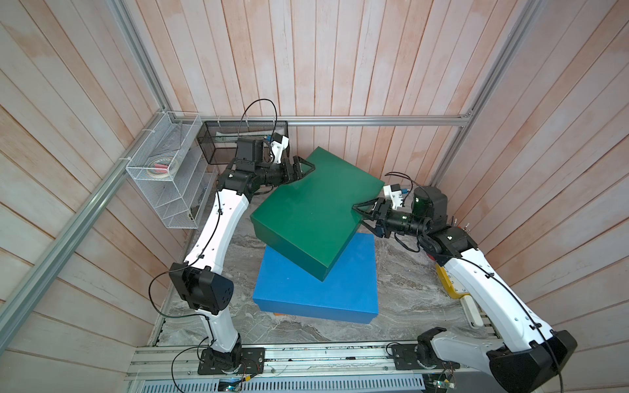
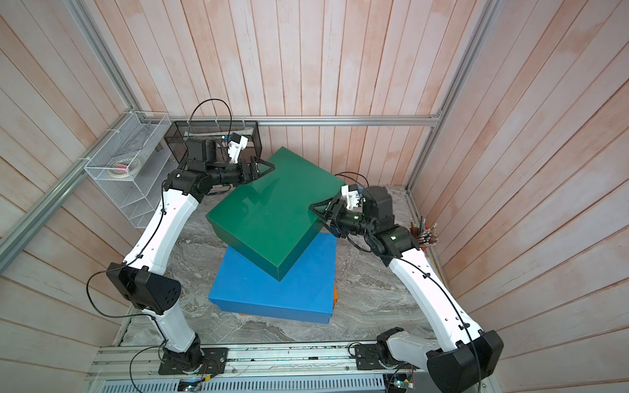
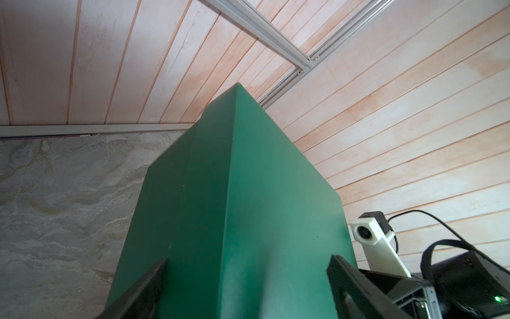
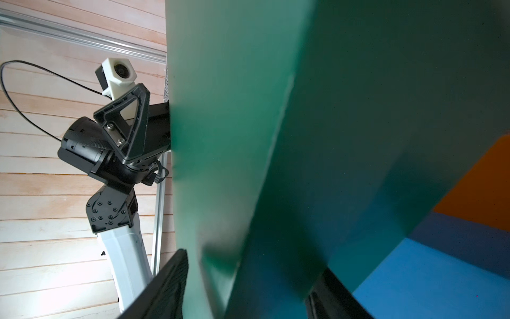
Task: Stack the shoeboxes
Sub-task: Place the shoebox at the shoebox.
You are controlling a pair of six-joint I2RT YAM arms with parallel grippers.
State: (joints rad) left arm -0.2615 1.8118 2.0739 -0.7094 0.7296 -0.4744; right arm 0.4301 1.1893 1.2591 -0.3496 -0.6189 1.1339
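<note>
A dark green shoebox [image 1: 313,211] [image 2: 272,217] hangs tilted and turned askew over a blue shoebox [image 1: 323,289] [image 2: 272,292]. Its near corner is over the blue lid; whether it touches I cannot tell. The blue box lies on an orange shoebox [image 2: 335,296], of which only slivers show [image 4: 483,187]. My left gripper [image 1: 313,168] [image 3: 248,265] clamps the green box's far-left edge, one finger on top and one underneath. On the box's right edge my right gripper [image 1: 357,214] [image 4: 254,262] holds it the same way.
A white wire rack [image 1: 163,170] hangs on the left wall, and a black mesh basket [image 1: 218,143] on the back wall behind my left wrist. A cup of pencils [image 2: 425,234] and a yellow object [image 1: 452,282] stand by the right wall. The floor is marble [image 1: 408,306].
</note>
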